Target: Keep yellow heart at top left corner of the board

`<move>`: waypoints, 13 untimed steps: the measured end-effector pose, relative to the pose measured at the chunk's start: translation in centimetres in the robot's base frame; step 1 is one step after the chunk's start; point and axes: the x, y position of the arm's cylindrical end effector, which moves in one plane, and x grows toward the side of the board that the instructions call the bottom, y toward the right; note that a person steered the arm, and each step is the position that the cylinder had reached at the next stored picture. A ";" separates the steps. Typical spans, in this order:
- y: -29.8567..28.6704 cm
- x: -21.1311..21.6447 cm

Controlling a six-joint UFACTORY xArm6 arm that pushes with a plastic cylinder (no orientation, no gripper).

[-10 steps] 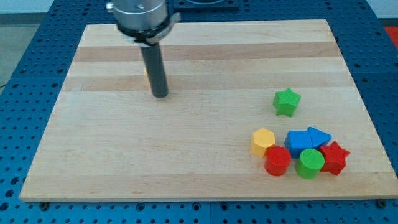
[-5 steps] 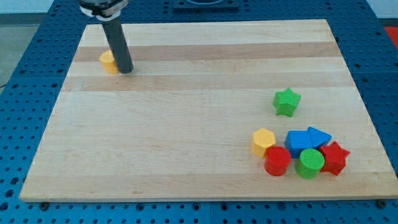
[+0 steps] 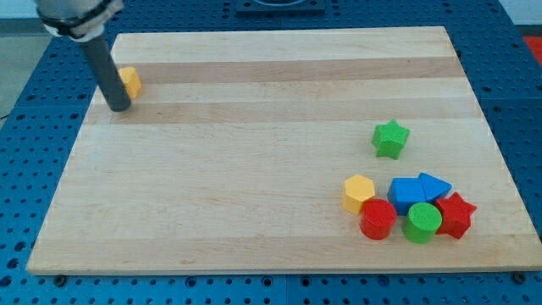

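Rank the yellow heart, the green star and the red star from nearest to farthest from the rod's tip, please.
Measured from my tip, at the board's left edge:
1. yellow heart, just right of the rod, near the top-left corner.
2. green star, alone at the view's right.
3. red star, bottom-right end of the cluster.

Pale wooden board (image 3: 254,212) on blue perforated table (image 3: 34,169); even bright light

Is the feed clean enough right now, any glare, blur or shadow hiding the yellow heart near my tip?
Camera view: even light, soft shadows, no glare on the board. Yellow heart is sharp, though the rod hides its left edge; my tip sits at its lower left.
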 end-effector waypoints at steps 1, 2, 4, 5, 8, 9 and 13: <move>-0.6 -4.0; -0.7 -5.9; 0.8 -2.5; 2.5 -2.9; 1.4 -6.3; 4.1 -4.1; 4.7 -12.0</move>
